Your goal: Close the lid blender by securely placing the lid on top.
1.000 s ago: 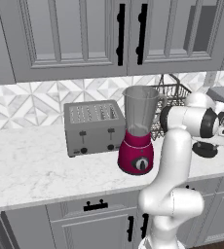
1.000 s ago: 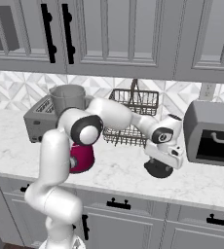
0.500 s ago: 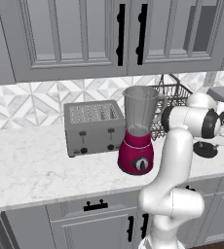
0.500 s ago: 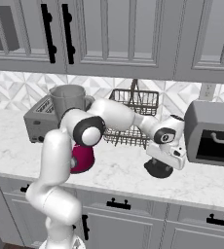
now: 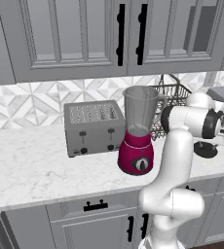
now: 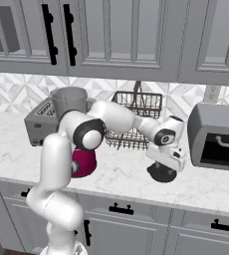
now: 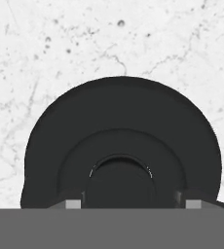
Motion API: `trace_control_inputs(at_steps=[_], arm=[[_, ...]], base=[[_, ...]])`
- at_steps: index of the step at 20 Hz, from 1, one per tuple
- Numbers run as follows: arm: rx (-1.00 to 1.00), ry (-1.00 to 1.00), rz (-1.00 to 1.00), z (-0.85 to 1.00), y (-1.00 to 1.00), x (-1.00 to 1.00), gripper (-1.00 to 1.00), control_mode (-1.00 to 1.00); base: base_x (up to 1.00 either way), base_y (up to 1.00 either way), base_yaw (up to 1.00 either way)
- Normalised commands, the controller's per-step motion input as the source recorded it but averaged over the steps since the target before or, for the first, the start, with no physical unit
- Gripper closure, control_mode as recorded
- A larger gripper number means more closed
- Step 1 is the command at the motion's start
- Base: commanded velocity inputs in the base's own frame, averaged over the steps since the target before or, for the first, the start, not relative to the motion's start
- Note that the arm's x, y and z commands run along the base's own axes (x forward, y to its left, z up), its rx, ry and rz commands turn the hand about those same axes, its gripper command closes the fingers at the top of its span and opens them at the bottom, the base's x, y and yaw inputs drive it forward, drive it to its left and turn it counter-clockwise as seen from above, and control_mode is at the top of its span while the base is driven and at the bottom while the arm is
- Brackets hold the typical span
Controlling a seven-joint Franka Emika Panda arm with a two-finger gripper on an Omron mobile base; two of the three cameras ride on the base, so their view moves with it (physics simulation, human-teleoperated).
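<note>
The blender [image 5: 138, 136] stands on the counter with its magenta base and its clear jar open at the top; in the right base view its jar [image 6: 69, 102] rises behind my arm. The lid [image 6: 161, 173], a low round black cap, lies flat on the marble to the blender's right, also seen as lid [image 5: 205, 149]. My gripper [image 6: 162, 167] points straight down right over it. In the hand view the lid [image 7: 121, 141] is very close, and the gripper [image 7: 132, 204] is open, its two tips standing either side of the lid's raised centre knob.
A boxy silver toaster [image 5: 94, 127] sits left of the blender. A black wire dish rack [image 6: 136, 119] stands against the backsplash behind my arm. A grey oven box [image 6: 218, 144] is close on the lid's right. Upper cabinets hang overhead.
The hand has shifted a little above the lid. The lid and the blender have not moved.
</note>
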Motion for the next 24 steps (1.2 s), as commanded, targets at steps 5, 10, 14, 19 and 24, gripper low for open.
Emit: trace_control_inputs(at_steps=[5, 10, 14, 19, 24], arm=[[0.02, 0.0, 0.0, -0.05, 0.28, -0.24, 1.0, -1.0], [0.02, -0.06, 0.0, 0.25, 0.21, -0.53, 1.0, -1.0], [0.0, -0.28, 0.02, 1.0, 0.28, -0.92, 1.0, -1.0], [0.0, -0.18, 0.01, 1.0, 0.55, -0.58, 1.0, -1.0], [0.01, -0.08, 0.01, 1.0, 0.43, -0.4, 1.0, -1.0]], base=[[0.0, 0.0, 0.0], [0.0, 0.0, 0.0], [0.0, 0.0, 0.0], [0.0, 0.0, 0.0], [0.0, 0.0, 0.0]])
